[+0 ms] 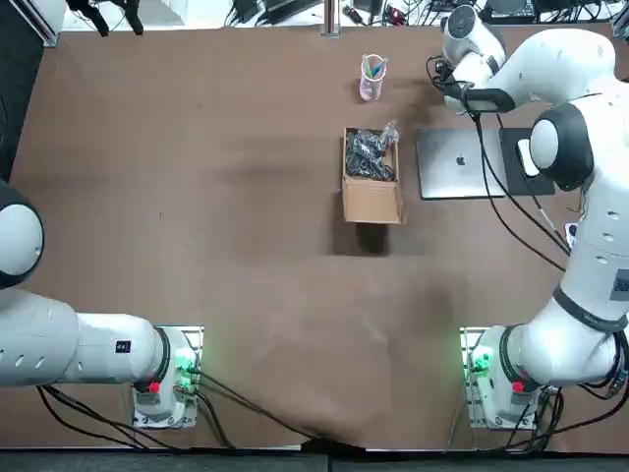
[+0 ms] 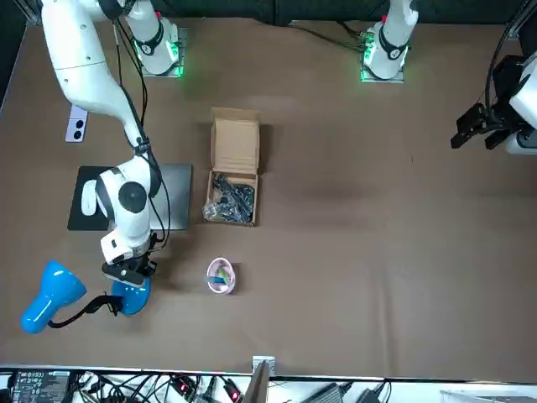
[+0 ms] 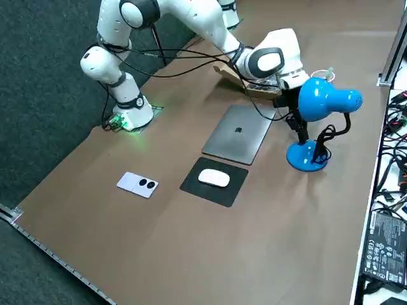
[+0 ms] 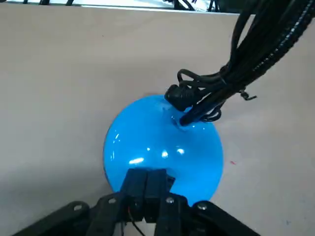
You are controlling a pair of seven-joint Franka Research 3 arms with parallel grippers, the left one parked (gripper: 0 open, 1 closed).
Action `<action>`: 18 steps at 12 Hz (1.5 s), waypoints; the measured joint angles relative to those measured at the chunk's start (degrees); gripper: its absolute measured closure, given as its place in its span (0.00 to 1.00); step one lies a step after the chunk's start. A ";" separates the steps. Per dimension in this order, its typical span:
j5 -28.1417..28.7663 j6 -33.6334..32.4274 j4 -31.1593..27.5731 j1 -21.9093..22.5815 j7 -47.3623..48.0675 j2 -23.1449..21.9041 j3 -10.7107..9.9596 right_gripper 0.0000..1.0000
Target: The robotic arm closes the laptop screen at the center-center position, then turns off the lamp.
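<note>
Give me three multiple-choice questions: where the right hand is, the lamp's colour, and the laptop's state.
1. Where is the right hand? A. down at the lamp base B. raised far from it C. out of view
2. What colour is the lamp? A. red B. blue C. white
3. How is the laptop? A. open B. closed C. half open
Answers: 1 A, its shut fingers sit at the blue base; 2 B, head and base are blue; 3 B, its lid lies flat.

Glossy plastic lamp base [image 4: 162,142] lies under matt black end effector [image 4: 146,174].
</note>
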 joint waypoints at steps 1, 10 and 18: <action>0.00 0.04 0.00 -0.02 0.00 0.00 0.00 0.98; -0.02 1.31 -0.28 -0.56 0.00 0.02 0.00 0.98; -0.06 1.58 -0.31 -0.76 -0.02 0.02 0.00 0.98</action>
